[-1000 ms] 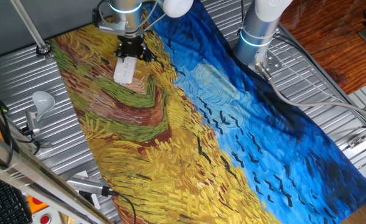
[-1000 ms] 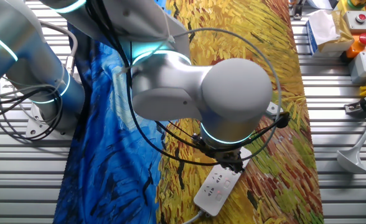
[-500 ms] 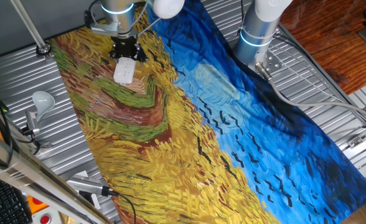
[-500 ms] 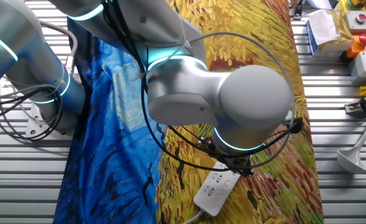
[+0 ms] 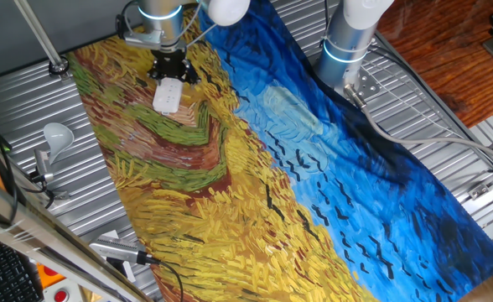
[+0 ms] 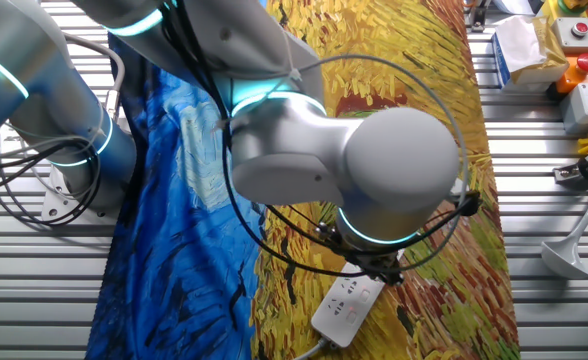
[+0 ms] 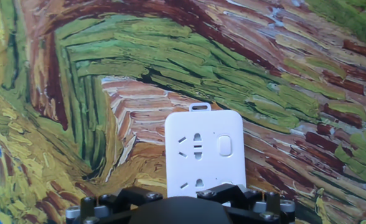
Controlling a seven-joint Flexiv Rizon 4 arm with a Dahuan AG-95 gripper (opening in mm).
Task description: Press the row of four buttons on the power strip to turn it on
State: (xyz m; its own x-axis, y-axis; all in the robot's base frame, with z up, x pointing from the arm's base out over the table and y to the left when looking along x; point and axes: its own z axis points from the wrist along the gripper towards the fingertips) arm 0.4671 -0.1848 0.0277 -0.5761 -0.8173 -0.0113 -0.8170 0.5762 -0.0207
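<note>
1. One black two-finger gripper (image 5: 168, 69) hangs over the near end of the white oblong plastic power strip (image 5: 168, 95); whether its jaws are apart or closed cannot be told.
2. The power strip lies flat on a painted yellow, green and blue cloth (image 5: 255, 176).
3. In the hand view, one pale rounded button (image 7: 225, 146) shows on the strip's top face, beside the sockets.
4. A white ladle stands well apart from the strip, off the cloth.

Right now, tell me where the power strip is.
The power strip lies on the yellow-green part of the painted cloth, left of centre in one fixed view, directly under the gripper; the hand view shows it just ahead.
</note>
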